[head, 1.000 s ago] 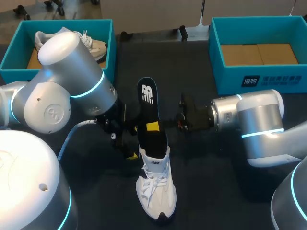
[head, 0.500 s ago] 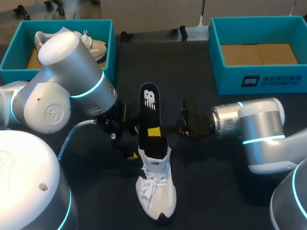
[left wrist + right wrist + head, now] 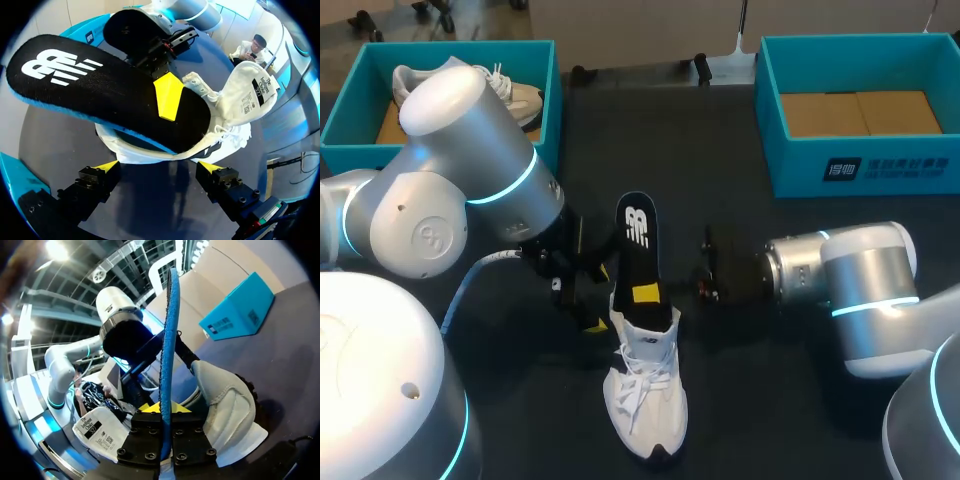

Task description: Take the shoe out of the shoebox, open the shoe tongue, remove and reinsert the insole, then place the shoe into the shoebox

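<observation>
A white shoe (image 3: 645, 385) stands on the black table, toe toward the near edge, its tongue (image 3: 250, 97) pulled back. A black insole (image 3: 638, 245) with a white logo and blue underside stands with its lower end inside the shoe's opening. My right gripper (image 3: 646, 293) is shut on the insole, which shows edge-on (image 3: 167, 340) between its fingers above the shoe (image 3: 225, 405). My left gripper (image 3: 596, 298) is open at the shoe's heel (image 3: 145, 152), its fingers (image 3: 107, 166) standing to the left of the heel without touching it.
A teal shoebox (image 3: 548, 110) at the back left holds another pale shoe (image 3: 515, 95). A second teal shoebox (image 3: 860, 165) at the back right has only its cardboard floor showing. Bare black table lies between the boxes and to the shoe's right.
My right gripper has moved toward the near edge with the insole, pushing its lower end deeper into the shoe. The left arm and the shoe have stayed put.
</observation>
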Motion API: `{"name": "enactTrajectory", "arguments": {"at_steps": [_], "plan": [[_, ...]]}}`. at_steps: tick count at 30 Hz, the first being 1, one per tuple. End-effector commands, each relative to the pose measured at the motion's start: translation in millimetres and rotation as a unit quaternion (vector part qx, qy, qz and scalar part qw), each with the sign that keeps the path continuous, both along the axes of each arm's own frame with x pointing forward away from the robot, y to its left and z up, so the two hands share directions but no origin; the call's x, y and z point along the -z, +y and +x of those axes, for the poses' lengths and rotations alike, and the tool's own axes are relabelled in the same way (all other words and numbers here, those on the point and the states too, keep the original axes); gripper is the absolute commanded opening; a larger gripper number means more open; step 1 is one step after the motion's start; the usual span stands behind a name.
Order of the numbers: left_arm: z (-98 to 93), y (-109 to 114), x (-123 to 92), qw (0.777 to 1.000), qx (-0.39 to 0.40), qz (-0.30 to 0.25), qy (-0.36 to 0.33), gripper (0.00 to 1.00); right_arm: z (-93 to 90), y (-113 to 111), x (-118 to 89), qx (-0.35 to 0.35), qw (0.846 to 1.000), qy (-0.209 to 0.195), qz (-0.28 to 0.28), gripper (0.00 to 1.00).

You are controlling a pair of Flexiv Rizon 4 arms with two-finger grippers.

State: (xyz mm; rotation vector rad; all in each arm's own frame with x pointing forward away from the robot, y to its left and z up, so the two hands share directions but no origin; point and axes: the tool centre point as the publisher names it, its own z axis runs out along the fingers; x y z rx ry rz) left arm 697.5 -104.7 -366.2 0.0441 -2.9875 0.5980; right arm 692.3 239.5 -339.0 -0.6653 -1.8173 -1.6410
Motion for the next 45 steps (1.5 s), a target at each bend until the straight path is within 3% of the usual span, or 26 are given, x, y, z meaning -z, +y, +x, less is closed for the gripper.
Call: {"name": "enactTrajectory", "arguments": {"at_steps": [1, 10, 12, 17, 25, 31, 37, 39, 45], "plan": [[-0.4, 0.3, 0.6, 1.000, 0.000, 0.000, 0.000, 1.00, -7.9, -0.9, 5.8, 0.005, 1.000, 0.003, 0.006, 0.00], [-0.4, 0.3, 0.6, 1.000, 0.000, 0.000, 0.000, 1.00, -12.4, 2.9, 4.1, 0.002, 1.000, 0.004, -0.007, 0.00], [-0.4, 0.3, 0.6, 1.000, 0.000, 0.000, 0.000, 1.00, -11.3, 4.6, 3.0, -0.001, 1.000, 0.003, -0.009, 0.35], [-0.4, 0.3, 0.6, 1.000, 0.000, 0.000, 0.000, 1.00, -8.4, 8.7, -5.1, -0.007, 1.000, -0.014, -0.014, 0.39], [-0.4, 0.3, 0.6, 1.000, 0.000, 0.000, 0.000, 1.00, -3.1, 14.0, -17.2, -0.019, 0.999, -0.038, -0.022, 0.38], [-0.4, 0.3, 0.6, 1.000, 0.000, 0.000, 0.000, 1.00, 10.0, 13.7, -22.0, -0.011, 0.999, -0.035, -0.017, 0.36], [-0.4, 0.3, 0.6, 1.000, 0.000, 0.000, 0.000, 1.00, 23.2, 13.2, -22.9, -0.002, 1.000, -0.015, -0.009, 0.24], [-0.4, 0.3, 0.6, 1.000, 0.000, 0.000, 0.000, 1.00, 28.3, 13.8, -22.7, 0.000, 1.000, -0.011, -0.009, 0.00], [-0.4, 0.3, 0.6, 1.000, 0.000, 0.000, 0.000, 1.00, 35.6, 14.6, -15.2, 0.013, 1.000, 0.022, -0.016, 0.00]]}}
